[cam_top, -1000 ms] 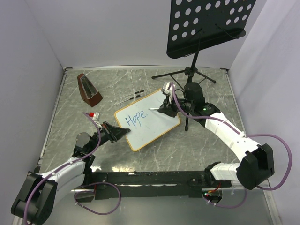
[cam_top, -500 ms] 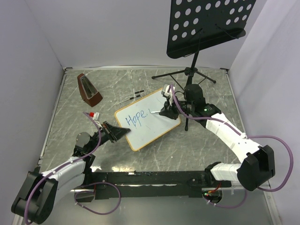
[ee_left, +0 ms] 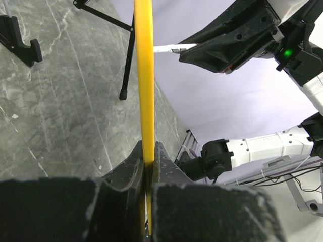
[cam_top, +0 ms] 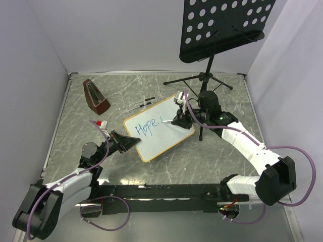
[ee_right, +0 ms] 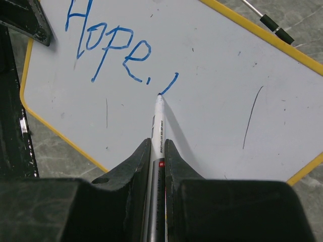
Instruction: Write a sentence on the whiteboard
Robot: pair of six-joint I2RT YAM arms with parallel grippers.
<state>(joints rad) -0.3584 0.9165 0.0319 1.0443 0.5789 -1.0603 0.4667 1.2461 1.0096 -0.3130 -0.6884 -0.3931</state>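
The whiteboard (cam_top: 169, 137) is held tilted above the grey table, its frame yellow-tan. Blue writing on it reads "Hope" (cam_top: 147, 128), followed by a short stroke; it shows closer in the right wrist view (ee_right: 103, 48). My right gripper (cam_top: 177, 120) is shut on a white marker (ee_right: 158, 126), whose tip touches the board at the foot of the short stroke (ee_right: 169, 84). My left gripper (cam_top: 132, 141) is shut on the board's near-left edge, which appears as a yellow strip (ee_left: 144, 75) between the fingers (ee_left: 132, 166).
A black perforated music stand (cam_top: 222, 25) rises at the back right; its tripod legs (cam_top: 177, 80) spread beside the board. A brown metronome (cam_top: 96, 96) stands at the back left. A wire stand with black sleeves lies behind the board. A small red-and-white item (cam_top: 98, 123) sits left.
A short blue stroke has appeared after "Hope". The right gripper has shifted slightly with the marker. The left gripper and the board have stayed put.
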